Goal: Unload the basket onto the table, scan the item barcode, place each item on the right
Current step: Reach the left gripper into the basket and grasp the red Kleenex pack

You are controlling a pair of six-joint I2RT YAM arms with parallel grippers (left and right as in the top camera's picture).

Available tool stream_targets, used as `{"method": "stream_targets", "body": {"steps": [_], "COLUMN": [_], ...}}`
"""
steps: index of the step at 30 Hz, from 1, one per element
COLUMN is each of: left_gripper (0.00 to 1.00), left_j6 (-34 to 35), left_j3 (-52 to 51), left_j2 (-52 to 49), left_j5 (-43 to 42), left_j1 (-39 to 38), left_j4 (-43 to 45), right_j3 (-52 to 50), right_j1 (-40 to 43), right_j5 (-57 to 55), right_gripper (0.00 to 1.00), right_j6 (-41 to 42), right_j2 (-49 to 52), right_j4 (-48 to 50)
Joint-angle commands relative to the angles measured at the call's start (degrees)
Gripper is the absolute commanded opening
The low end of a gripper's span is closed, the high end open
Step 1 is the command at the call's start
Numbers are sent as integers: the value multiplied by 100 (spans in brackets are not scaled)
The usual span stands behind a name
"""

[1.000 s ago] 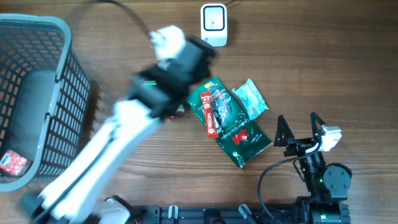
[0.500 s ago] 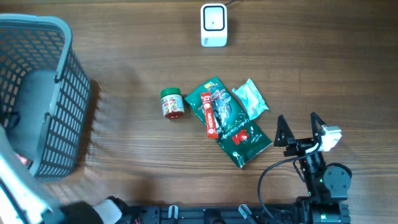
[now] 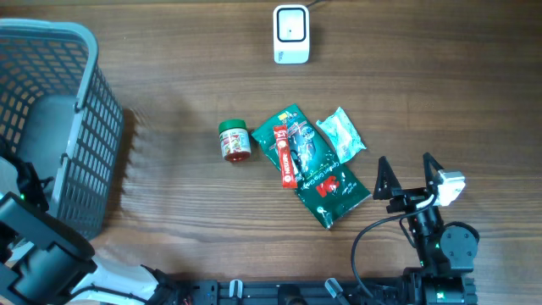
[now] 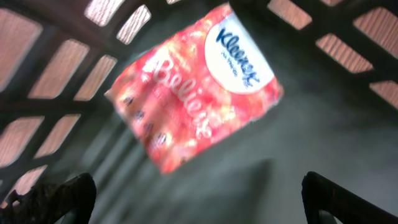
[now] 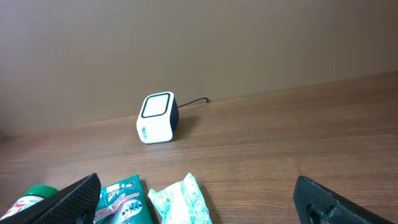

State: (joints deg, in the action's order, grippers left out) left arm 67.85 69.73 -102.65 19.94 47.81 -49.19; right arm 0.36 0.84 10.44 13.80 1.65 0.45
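– At the bottom-left corner of the overhead view, is that the left arm point(image 3: 38, 254)?
– Yes. It sits low, with its front end over the near corner of the grey mesh basket point(image 3: 85, 51). The wrist camera looks down at the basket floor.
– Left gripper point(image 4: 199, 202)?
– Fingers spread wide, only the two tips showing at the frame's bottom corners. Nothing is between them.
– What's under it?
– A red-and-pink Kleenex tissue pack point(image 4: 199, 87), inside the basket and above the fingertips in the wrist view. It's tilted and blurred, so I can't tell if it rests flat on the floor. The overhead view doesn't show it, as the arm covers that corner.
– Right arm?
– At the near right edge of the wooden table point(image 3: 169, 93), with the right gripper point(image 3: 405, 163) pointing at the far edge. Its fingers are fully apart and hold nothing.
– Scanner?
– The white barcode scanner point(image 3: 290, 34) stands at the far edge, centre, with its cable running off behind it. It is well apart from both grippers.
– Other items?
– They are clustered mid-table, between the scanner and the right gripper. A small green-lidded jar point(image 3: 235, 141) lies on its side just left of a green pouch point(image 3: 320, 174). A red stick sachet point(image 3: 285, 157) lies on the pouch's left edge. A pale green packet point(image 3: 341, 134) touches the pouch's upper right. Neither gripper touches any of them.
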Motion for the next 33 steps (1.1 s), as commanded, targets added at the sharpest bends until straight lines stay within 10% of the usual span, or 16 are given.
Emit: {"method": "stream_targets", "body": {"steps": [1,7,9,15,19,23,26,31,33], "left_gripper": [100,84,52,59,4,4,4,4,4], "left_j6": [96,61,48,-9,-9,-109,-1285,-1377,-2133], "left_j3": [-402,-525,-525,-525,-511,-90,962,1388,1386], "left_j2": [20,20,20,-411,-627,-262,647,2205,2682], "left_j5": [424,1095,1296,1252,1008,501,-2312,-6273,-6736], "left_j1": [70,74,74,74,74,72,68,-179,-791], "left_j4": [363,485,490,678,680,389,374,769,752], "right_j3": [-7,-7,-7,-7,-7,-7,-7,-7,-7], "right_j1": [-9,-7,-9,-9,-9,-9,-9,-9,-9], "right_j5": [4,4,4,4,4,4,4,4,4], "right_gripper": [100,100,100,100,100,100,100,100,99], "right_j6": [28,26,26,26,28,28,28,31,28], "right_j2": [-35,-35,-33,-31,-31,-31,-31,-31,-31], "right_j4": [33,33,33,33,33,33,33,33,33]}}
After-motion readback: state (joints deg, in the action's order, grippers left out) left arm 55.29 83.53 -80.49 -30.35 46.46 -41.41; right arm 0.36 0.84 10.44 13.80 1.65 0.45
